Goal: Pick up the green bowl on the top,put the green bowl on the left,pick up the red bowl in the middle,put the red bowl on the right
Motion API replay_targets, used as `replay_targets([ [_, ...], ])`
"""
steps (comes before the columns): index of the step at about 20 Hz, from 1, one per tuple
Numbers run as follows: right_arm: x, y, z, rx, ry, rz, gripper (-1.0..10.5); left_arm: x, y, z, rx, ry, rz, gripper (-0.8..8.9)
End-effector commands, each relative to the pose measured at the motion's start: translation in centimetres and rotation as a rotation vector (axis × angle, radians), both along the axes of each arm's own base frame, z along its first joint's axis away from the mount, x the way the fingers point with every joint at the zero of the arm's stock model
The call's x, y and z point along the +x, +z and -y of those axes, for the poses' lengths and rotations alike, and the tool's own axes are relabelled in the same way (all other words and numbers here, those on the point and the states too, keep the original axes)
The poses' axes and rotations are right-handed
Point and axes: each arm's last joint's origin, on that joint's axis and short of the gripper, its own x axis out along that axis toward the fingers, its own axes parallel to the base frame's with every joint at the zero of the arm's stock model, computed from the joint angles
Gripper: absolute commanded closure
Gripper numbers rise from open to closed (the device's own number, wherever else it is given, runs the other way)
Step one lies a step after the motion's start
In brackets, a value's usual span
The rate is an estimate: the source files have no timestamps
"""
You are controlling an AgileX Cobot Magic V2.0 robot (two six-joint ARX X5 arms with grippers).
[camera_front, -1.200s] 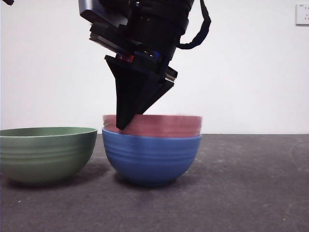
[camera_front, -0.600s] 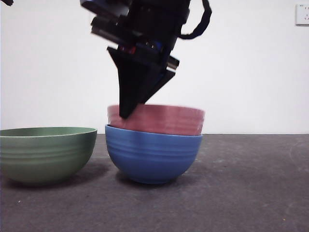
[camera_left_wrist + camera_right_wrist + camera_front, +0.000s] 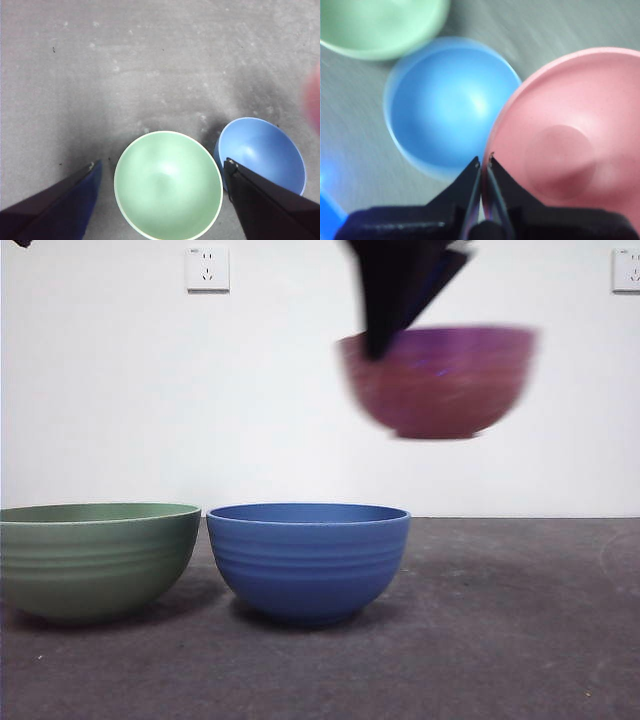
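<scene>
The red bowl [image 3: 440, 380] hangs in the air, high and to the right of the blue bowl [image 3: 308, 558]. My right gripper [image 3: 378, 345] is shut on the red bowl's left rim [image 3: 492, 150]; the wrist view shows its pink inside [image 3: 570, 135] beside my right gripper [image 3: 484, 161], with the blue bowl [image 3: 440, 107] below. The green bowl [image 3: 95, 555] stands upright on the table at the left, just beside the blue one. My left gripper [image 3: 160, 167] hovers open high above the green bowl [image 3: 168, 185], holding nothing.
The dark grey table [image 3: 520, 630] stretches to the right of the blue bowl. A white wall with two sockets [image 3: 207, 268] stands behind. The blue bowl [image 3: 262, 155] also shows in the left wrist view.
My right gripper has lifted the red bowl out of the blue bowl, up and to the right. The blue and green bowls stay put.
</scene>
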Motion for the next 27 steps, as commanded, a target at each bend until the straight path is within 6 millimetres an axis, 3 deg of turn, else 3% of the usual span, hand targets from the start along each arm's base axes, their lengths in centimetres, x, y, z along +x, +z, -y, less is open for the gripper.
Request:
replay_targets([
  [1,-0.1,0.7,3.0,0.017,-0.176,-0.048,9.6,0.1,0.0,0.0,-0.003,0.003,0.012,4.05],
  [4,0.0,-0.7,5.8,0.035,-0.296,-0.071,9.6,0.1,0.0,0.0,-0.004,0.003,0.012,4.05],
  [6,0.4,-2.8,6.2,0.049,-0.326,-0.069,9.6,0.1,0.0,0.0,-0.004,0.003,0.012,4.05],
  [10,1.4,-6.5,5.4,0.156,-0.291,-0.097,9.6,0.1,0.0,0.0,-0.004,0.004,0.012,4.05],
  [18,3.6,-10.4,3.6,0.103,-0.281,-0.155,9.6,0.1,0.0,0.0,-0.004,0.004,0.011,4.05],
  [22,3.8,-10.9,3.2,0.135,-0.254,-0.203,9.5,0.1,0.0,0.0,-0.004,0.003,0.011,4.05],
  [25,3.7,-10.8,3.3,0.136,-0.269,-0.194,7.0,0.1,0.0,0.0,-0.003,0.003,0.011,4.05],
  [27,3.5,-10.0,3.6,0.140,-0.278,-0.157,7.0,0.1,0.0,0.0,-0.003,0.003,0.012,4.05],
])
